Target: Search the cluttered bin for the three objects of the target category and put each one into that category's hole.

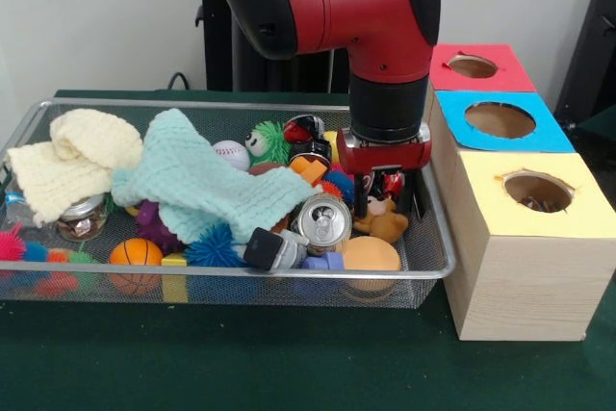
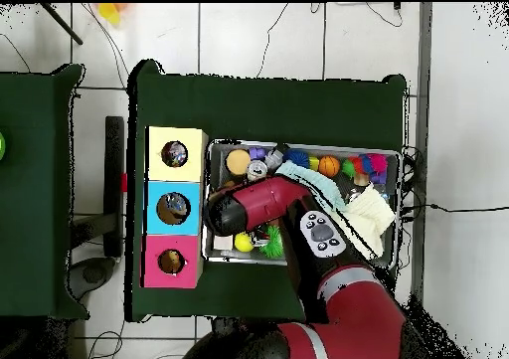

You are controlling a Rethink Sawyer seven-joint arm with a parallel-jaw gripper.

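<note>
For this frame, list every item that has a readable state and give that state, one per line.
gripper: lowered into the bin's end nearest the boxes; open
soda can: propped at a tilt, top facing the camera
glass jar: upright, lid on
mint cloth: crumpled, draped over toys
cream cloth: bunched at the bin's far end from the boxes
yellow box: hole open, something dark inside
blue box: hole open

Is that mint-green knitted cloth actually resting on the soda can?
Touching. The front view shows the cloth's lower corner lying against the can's rim, with no gap visible.
</note>
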